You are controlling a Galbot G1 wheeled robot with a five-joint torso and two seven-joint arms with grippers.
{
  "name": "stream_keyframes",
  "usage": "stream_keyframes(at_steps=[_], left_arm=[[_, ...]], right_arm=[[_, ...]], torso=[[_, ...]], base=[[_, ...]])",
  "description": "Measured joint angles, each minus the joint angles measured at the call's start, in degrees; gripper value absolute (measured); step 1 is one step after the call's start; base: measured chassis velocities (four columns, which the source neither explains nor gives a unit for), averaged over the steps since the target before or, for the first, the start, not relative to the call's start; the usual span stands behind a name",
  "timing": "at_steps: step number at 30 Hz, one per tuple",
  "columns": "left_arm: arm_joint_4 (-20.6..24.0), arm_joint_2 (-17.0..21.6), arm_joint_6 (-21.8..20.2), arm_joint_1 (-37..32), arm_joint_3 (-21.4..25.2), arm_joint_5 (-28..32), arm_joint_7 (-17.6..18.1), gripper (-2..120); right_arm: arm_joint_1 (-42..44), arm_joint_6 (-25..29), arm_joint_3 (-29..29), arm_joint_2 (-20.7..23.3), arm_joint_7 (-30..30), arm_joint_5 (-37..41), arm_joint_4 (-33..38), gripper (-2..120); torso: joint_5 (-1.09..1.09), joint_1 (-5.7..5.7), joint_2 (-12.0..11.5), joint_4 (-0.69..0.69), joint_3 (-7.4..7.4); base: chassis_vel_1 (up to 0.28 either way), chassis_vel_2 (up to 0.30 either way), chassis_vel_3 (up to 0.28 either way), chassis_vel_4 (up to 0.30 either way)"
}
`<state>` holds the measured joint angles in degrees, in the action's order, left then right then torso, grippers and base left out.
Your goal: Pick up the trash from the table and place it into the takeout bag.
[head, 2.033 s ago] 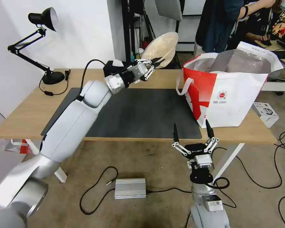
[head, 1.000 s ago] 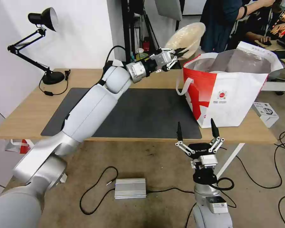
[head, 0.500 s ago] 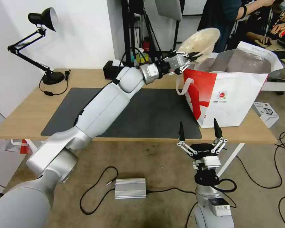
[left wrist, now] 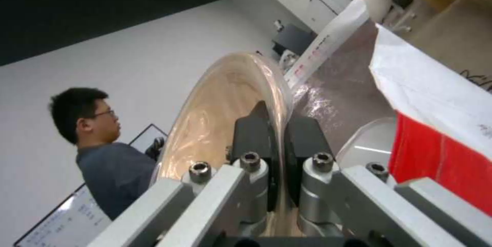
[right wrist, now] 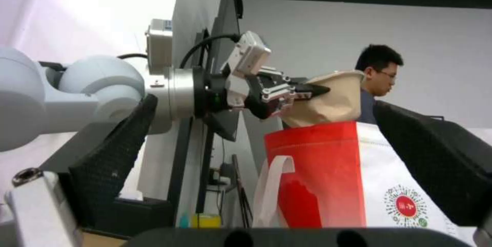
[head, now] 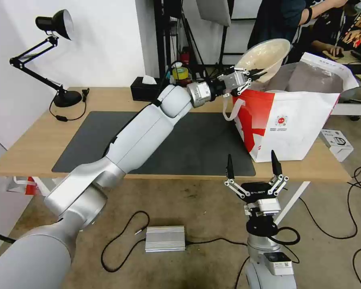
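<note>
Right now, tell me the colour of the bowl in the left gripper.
Translucent beige bowl, clearest in the head view.

My left gripper, clamped on the rim of the beige bowl, is now much farther toward 3 o'clock than two seconds ago: from above the table's back edge it has carried the tilted bowl over the open mouth of the takeout bag, my arm stretching out behind it.

Left gripper holds beige bowl above takeout bag.
</note>
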<state>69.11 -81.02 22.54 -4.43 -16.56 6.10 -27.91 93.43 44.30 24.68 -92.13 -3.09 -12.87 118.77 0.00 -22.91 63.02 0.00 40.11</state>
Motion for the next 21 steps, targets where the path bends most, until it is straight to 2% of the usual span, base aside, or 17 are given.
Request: stream_keyframes(at_steps=[6, 14, 21], left_arm=[[-1.4, -0.9, 1.0, 0.5, -0.9, 1.4, -0.9, 2], [-4.5, -2.1, 2.5, 1.5, -3.2, 7.0, -3.2, 2], [-5.4, -2.6, 3.3, 2.1, -3.7, 9.5, -4.4, 2]], right_arm=[[0.0, 0.1, 0.0, 0.0, 0.0, 0.1, 0.0, 100], [0.2, 0.4, -0.1, 0.0, 0.0, 0.1, 0.2, 100], [0.2, 0.4, -0.1, 0.0, 0.0, 0.2, 0.2, 100]], torso=[[0.0, 0.0, 0.0, 0.0, 0.0], [0.0, 0.0, 0.0, -0.01, 0.0], [0.0, 0.0, 0.0, 0.0, 0.0]], base=[[0.0, 0.0, 0.0, 0.0], [0.0, 0.0, 0.0, 0.0], [0.0, 0.0, 0.0, 0.0]])
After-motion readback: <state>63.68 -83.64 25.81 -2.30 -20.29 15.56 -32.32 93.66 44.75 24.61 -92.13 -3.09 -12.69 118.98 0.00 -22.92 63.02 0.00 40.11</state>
